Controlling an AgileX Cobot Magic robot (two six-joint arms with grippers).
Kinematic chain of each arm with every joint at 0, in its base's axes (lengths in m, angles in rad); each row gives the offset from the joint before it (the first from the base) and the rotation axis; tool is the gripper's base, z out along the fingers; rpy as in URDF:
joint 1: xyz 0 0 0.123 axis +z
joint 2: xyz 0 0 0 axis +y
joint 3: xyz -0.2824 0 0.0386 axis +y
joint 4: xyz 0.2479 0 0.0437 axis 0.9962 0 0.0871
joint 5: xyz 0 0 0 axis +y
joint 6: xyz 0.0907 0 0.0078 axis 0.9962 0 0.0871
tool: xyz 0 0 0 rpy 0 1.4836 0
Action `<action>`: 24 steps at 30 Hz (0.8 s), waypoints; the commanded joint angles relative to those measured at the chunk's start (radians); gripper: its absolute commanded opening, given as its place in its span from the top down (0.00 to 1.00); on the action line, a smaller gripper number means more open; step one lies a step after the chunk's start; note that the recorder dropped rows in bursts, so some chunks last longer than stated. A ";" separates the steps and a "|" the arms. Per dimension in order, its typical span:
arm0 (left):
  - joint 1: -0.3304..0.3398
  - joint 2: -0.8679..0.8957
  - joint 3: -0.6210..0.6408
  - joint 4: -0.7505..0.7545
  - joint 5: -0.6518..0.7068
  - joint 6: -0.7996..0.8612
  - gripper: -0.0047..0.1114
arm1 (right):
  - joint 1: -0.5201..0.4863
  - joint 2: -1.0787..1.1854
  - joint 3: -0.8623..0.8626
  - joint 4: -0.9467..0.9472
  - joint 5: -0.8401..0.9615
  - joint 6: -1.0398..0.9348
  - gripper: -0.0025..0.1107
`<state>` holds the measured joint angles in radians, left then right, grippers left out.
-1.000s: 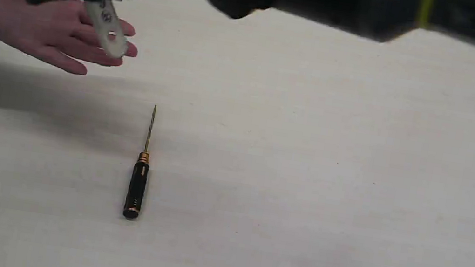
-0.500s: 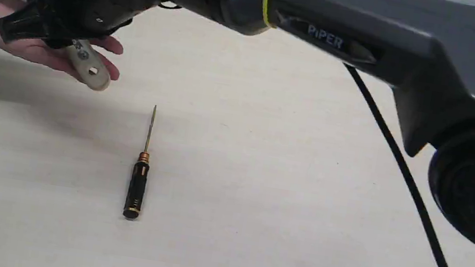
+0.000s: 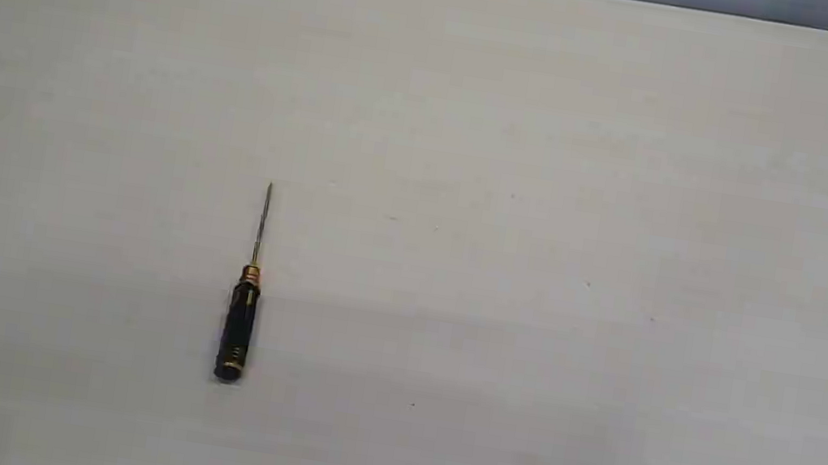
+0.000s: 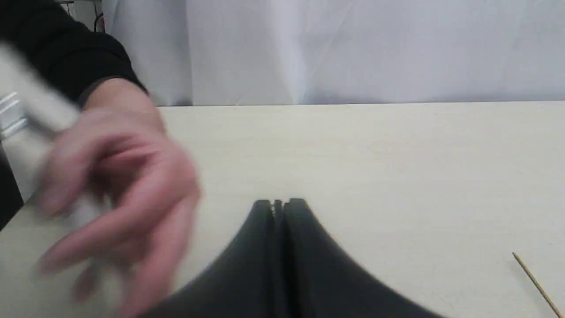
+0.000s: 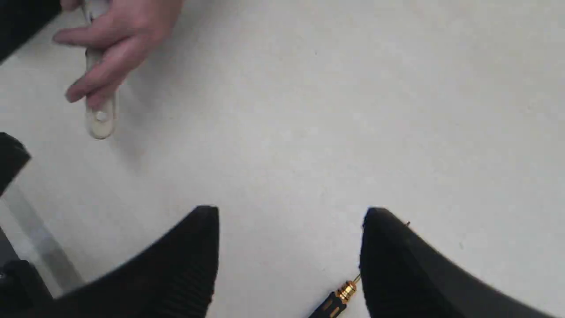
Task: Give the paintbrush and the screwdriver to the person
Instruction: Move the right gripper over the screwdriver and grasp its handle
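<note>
The screwdriver [image 3: 239,321] lies alone on the pale table, black handle toward the camera, shaft pointing away. Its gold collar [image 5: 345,291] shows beside one finger of my right gripper [image 5: 291,216], which hangs open above the table with nothing between its fingers. The person's hand [image 5: 119,39] holds the paintbrush [image 5: 100,110] by its wooden handle, the end with the hole sticking out below the fingers. In the left wrist view the hand [image 4: 119,185] is a blur beside my left gripper [image 4: 279,204], which is shut and empty. The screwdriver's tip [image 4: 534,280] shows at that view's edge.
The table [image 3: 555,163] runs back to a pale wall [image 4: 353,48]. A metal rail [image 5: 31,229] lies along the table's edge near the person. Neither arm shows in the exterior view.
The right arm has pulled out of the exterior view and let go of the paintbrush, which the person's hand now holds. The hand has left that view too. The screwdriver has not moved.
</note>
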<state>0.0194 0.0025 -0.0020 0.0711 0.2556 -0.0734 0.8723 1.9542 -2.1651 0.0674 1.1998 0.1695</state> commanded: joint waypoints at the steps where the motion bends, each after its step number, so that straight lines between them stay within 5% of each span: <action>1: -0.008 -0.002 0.002 -0.004 -0.005 -0.002 0.96 | 0.003 -0.038 -0.001 -0.013 0.021 0.045 0.53; 15: -0.008 -0.002 0.002 -0.004 -0.005 -0.002 0.96 | 0.003 0.069 0.293 -0.106 0.021 0.124 0.53; 24: -0.008 -0.002 0.002 -0.002 -0.006 -0.002 0.96 | 0.003 0.183 0.323 -0.047 -0.051 0.124 0.53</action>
<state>0.0194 0.0025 -0.0020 0.0711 0.2556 -0.0734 0.8723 2.1242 -1.8463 0.0000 1.1859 0.2879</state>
